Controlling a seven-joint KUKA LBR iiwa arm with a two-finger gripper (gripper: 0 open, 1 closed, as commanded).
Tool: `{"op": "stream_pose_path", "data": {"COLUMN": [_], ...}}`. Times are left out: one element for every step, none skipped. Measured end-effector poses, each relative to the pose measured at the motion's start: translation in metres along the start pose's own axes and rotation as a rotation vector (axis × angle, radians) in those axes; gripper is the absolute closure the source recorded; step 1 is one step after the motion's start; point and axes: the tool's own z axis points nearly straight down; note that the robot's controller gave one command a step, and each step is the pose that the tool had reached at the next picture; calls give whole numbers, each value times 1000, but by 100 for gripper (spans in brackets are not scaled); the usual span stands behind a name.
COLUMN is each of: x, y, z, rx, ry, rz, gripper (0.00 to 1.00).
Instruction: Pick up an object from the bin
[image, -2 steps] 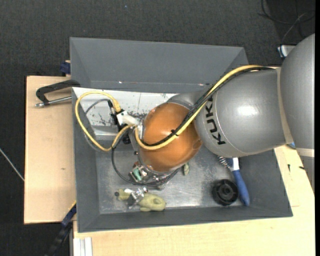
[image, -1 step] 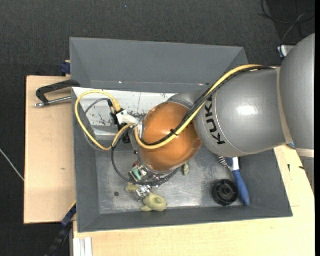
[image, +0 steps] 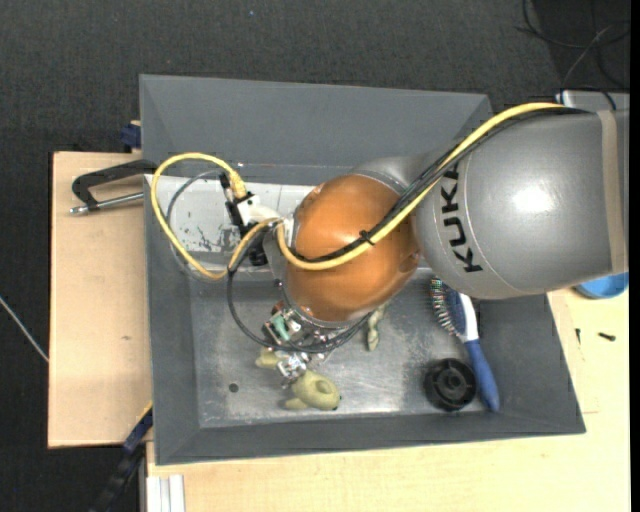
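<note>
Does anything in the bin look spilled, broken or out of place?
Nothing stands out. The blue brush and black cap lie at the right; a pale toy lies beside the end effector.

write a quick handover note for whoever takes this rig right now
Gripper: down near the floor of the bin, front middle, under the orange wrist cover. Open or shut can't be read.
Things: pale yellowish lumpy toy just in front of the gripper; small pale piece beside it toward the view's left; small greenish figure toward the right; blue-handled brush and black round part at the right end.
Done: arm lowered into the bin.
Left: nothing visibly held; grasp one thing and lift it out.
</note>
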Motion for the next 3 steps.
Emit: {"op": "stream_pose_path", "data": {"x": [-1, -3, -4], "y": [-1, -2, -4], "z": [-1, -6, -21], "rx": [-4, -4, -3], "ry": [-1, -1, 0], "rz": [3, 7, 10], "gripper": [100, 100, 100]}}
